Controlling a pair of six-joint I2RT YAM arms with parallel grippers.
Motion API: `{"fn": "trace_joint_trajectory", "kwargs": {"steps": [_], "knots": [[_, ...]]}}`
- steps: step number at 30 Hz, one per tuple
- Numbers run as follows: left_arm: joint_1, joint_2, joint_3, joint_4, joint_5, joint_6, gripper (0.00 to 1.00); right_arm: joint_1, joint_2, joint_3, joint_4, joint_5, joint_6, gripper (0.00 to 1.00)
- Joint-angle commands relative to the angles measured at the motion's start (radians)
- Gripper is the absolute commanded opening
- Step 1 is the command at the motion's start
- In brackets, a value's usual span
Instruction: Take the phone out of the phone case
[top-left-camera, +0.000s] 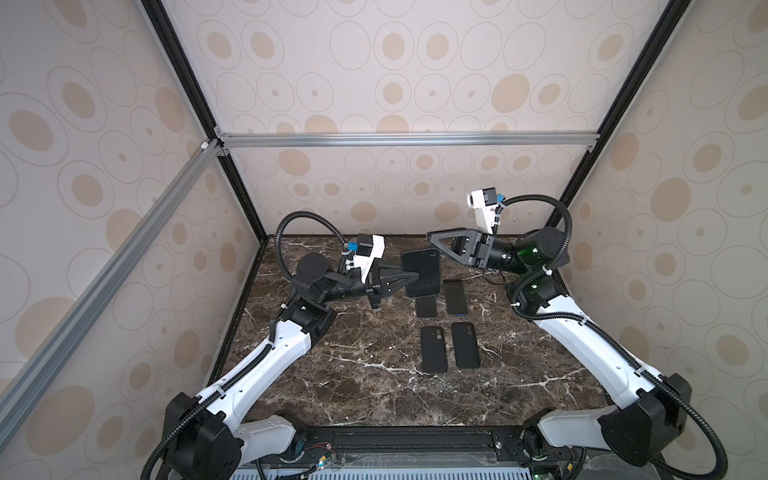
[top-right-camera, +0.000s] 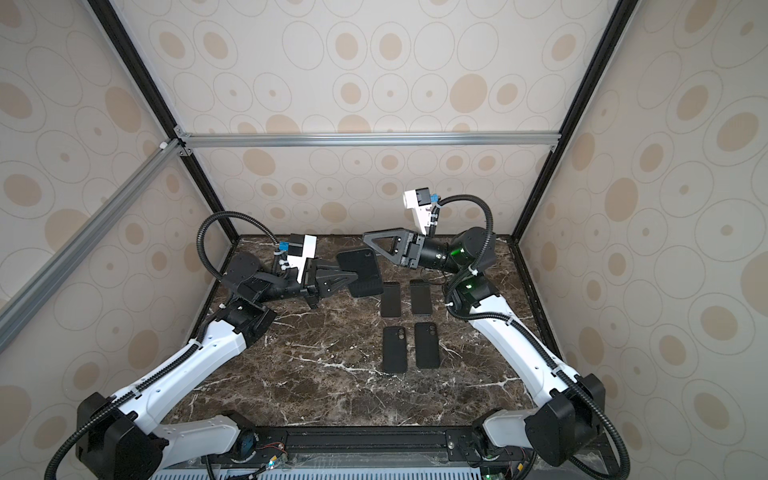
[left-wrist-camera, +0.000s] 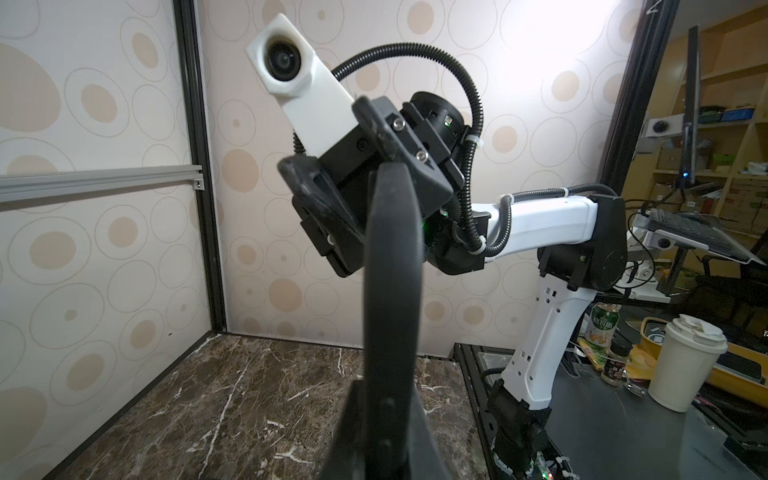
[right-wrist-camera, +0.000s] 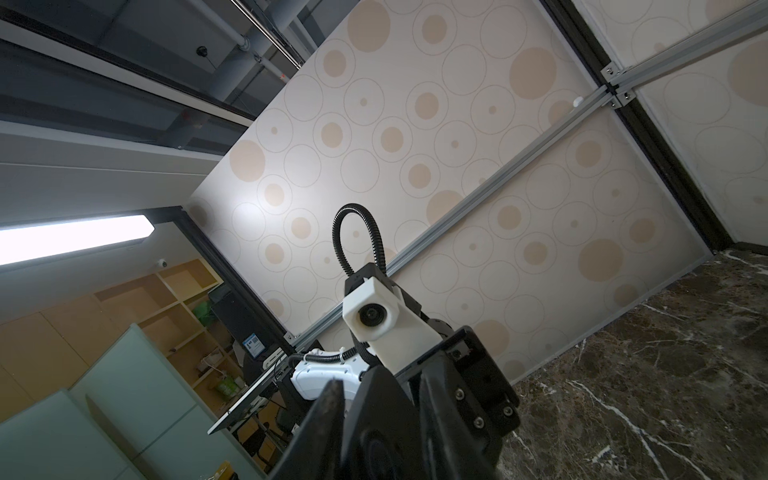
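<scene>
The left claw was clamped on the side edge of a black phone case, holding it up off the counter with its back, camera cut-out uppermost, facing the cameras in both top views. Whether the phone sat inside could not be seen from any view; the left wrist view showed the case only edge-on.

The right claw hung just beside the case's top corner. Its fingers stood apart, with nothing between them.

Below the raised case, 2 loose phones lay side by side. Nearer the robot lay 2 spare cases, which suggests 2 rounds were done and this was round 3.

The step in hand looked like the approach for the peel. The next move would call for the right claw to catch the case's lip at that corner, or to press through the cut-out, while the left grip held firm against twisting.
</scene>
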Motion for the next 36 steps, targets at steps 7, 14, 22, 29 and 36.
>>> {"fn": "trace_joint_trajectory", "kwargs": {"steps": [7, 14, 22, 29, 36], "knots": [[-0.004, 0.016, -0.001, 0.142, 0.012, -0.077, 0.0, 0.011, -0.018, 0.006, 0.056, -0.019, -0.008, 0.36], [-0.007, 0.022, -0.011, 0.163, 0.015, -0.095, 0.0, 0.023, -0.006, 0.015, 0.057, -0.024, -0.006, 0.35], [-0.009, 0.032, 0.008, 0.146, 0.018, -0.094, 0.0, 0.029, -0.006, 0.016, 0.018, -0.021, -0.036, 0.34], [-0.01, 0.036, 0.011, 0.142, 0.021, -0.098, 0.0, 0.035, 0.003, 0.025, -0.01, -0.021, -0.054, 0.28], [-0.009, 0.034, 0.011, 0.143, 0.019, -0.097, 0.0, 0.041, 0.011, 0.024, -0.017, -0.01, -0.047, 0.16]]}}
